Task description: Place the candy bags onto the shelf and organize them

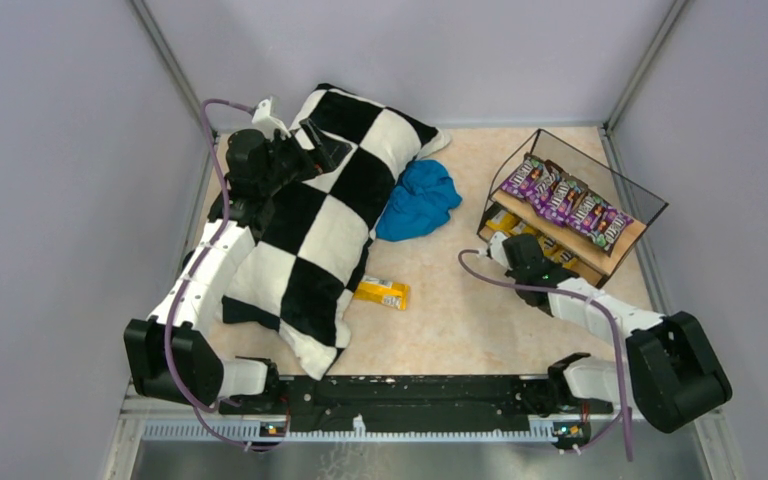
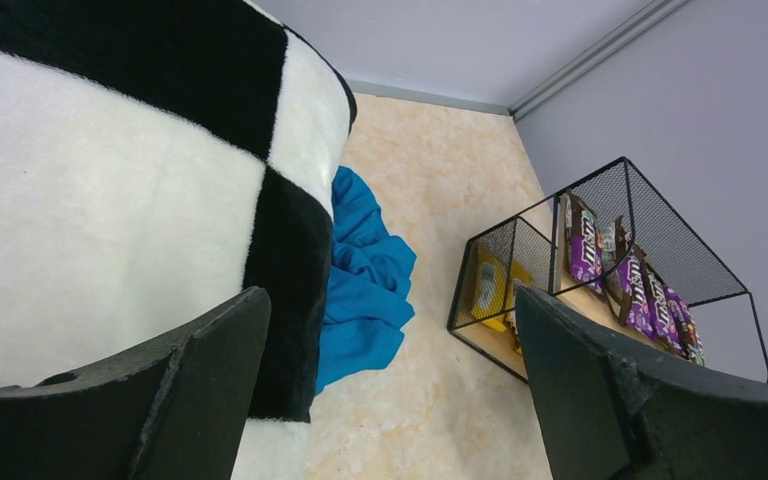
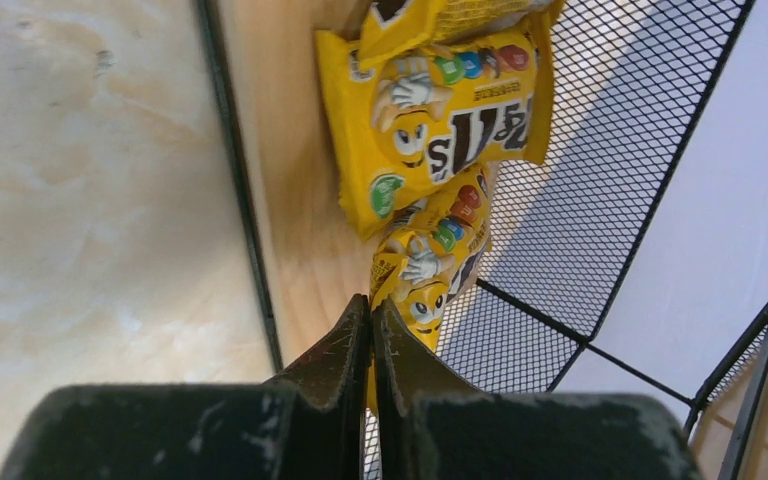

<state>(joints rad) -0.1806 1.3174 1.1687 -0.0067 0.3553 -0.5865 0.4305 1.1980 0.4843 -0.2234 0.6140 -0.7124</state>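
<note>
The shelf [image 1: 628, 245] stands at the right with several purple candy bags [image 1: 568, 203] on its top board and yellow ones below. My right gripper [image 1: 512, 252] is at the shelf's lower tier, shut on a yellow candy bag [image 3: 438, 252] that hangs edge-on between its jaws over the lower board [image 3: 295, 200]. Another yellow bag [image 3: 440, 120] lies flat on that board behind it. One yellow bag [image 1: 381, 292] lies on the table by the pillow. My left gripper [image 1: 326, 148] is open and empty above the pillow; the shelf [image 2: 600, 275] shows beyond it.
A black-and-white checkered pillow [image 1: 310, 230] covers the left of the table. A blue cloth [image 1: 418, 200] lies between pillow and shelf, also in the left wrist view [image 2: 360, 285]. Grey walls enclose the table on three sides.
</note>
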